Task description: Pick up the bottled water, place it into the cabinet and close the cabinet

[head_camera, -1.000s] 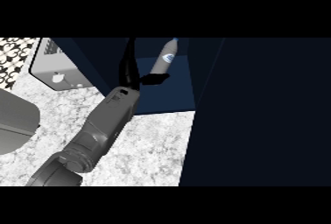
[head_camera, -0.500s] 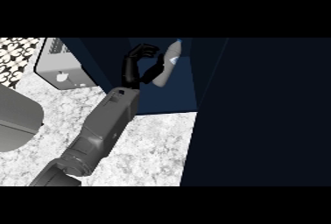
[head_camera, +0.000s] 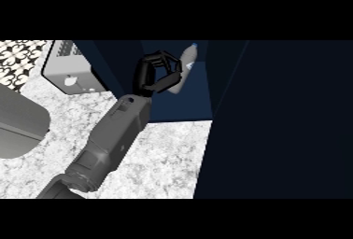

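The bottled water [head_camera: 185, 63] is a pale bottle with a blue label, standing a little tilted inside the open dark blue cabinet [head_camera: 180, 105]. My left hand [head_camera: 157, 71] is inside the cabinet just left of the bottle, on a grey forearm that comes up from the lower left. Its fingers are curled into a loop with only the cabinet's blue showing through it. The fingertips [head_camera: 178, 70] overlap the bottle's left side; whether they touch it I cannot tell. My right hand shows nowhere.
The cabinet's dark open door [head_camera: 276, 121] fills the right half of the view and hides what lies under it. A white box-shaped appliance [head_camera: 69, 70] stands left of the cabinet. A grey rounded object [head_camera: 21, 126] sits at the left edge on the marble counter [head_camera: 162, 158].
A second ago the hand was low on the bottle. It has since shifted slightly right, fingers now curled. The bottle stays in the cabinet.
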`<control>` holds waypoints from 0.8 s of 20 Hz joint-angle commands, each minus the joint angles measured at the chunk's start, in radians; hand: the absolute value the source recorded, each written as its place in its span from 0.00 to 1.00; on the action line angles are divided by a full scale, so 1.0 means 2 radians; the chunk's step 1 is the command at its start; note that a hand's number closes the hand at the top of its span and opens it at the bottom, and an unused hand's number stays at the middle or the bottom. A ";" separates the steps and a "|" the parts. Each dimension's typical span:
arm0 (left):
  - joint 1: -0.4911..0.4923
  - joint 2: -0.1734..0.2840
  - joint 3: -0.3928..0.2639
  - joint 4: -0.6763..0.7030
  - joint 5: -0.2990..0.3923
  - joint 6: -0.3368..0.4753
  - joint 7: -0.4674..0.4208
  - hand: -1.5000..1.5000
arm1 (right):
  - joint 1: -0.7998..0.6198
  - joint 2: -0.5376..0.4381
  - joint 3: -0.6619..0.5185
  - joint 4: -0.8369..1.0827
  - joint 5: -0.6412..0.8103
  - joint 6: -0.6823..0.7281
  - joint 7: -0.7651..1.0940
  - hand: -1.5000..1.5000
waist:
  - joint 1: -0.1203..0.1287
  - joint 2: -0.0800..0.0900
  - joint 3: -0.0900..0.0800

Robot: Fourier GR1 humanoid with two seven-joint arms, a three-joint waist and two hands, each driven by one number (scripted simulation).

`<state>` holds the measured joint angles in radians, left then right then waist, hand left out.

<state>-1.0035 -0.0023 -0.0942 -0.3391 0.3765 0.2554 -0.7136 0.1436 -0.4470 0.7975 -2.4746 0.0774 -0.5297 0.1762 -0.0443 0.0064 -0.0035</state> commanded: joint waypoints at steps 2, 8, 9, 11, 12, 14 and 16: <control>0.059 0.001 -0.012 -0.067 0.046 -0.079 0.015 1.00 | 0.002 -0.009 -0.015 -0.030 0.025 -0.005 0.010 0.00 | 0.022 -0.009 0.001; 0.148 0.001 -0.063 -0.208 0.058 -0.081 0.067 1.00 | 0.020 -0.026 -0.005 -0.029 0.039 -0.017 0.005 0.00 | 0.033 -0.013 0.002; 0.169 0.009 -0.055 -0.216 0.058 -0.091 0.062 1.00 | -0.008 -0.008 -0.010 -0.028 0.041 -0.024 0.035 0.00 | 0.037 -0.011 0.001; 0.196 0.001 -0.066 -0.265 0.065 -0.066 0.073 1.00 | 0.014 -0.040 -0.012 -0.056 0.028 -0.012 0.021 0.00 | 0.039 -0.014 0.002; 0.225 0.015 -0.078 -0.292 0.063 -0.081 0.076 1.00 | 0.015 -0.038 -0.008 -0.048 0.031 -0.016 0.020 0.00 | 0.042 -0.015 0.002; 0.268 0.012 -0.095 -0.346 0.064 -0.073 0.084 1.00 | 0.017 -0.037 0.013 -0.025 0.040 -0.015 -0.003 0.00 | 0.044 -0.017 0.002; 0.304 0.037 -0.105 -0.409 0.066 -0.072 0.116 1.00 | 0.004 -0.046 -0.006 -0.048 0.031 -0.012 0.026 0.00 | 0.041 -0.013 0.002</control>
<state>-0.5585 0.0111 -0.2886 -0.9639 0.4923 0.1044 -0.5249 0.1418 -0.5061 0.7815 -2.4770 0.0843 -0.5637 0.1757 0.0264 -0.0192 0.0003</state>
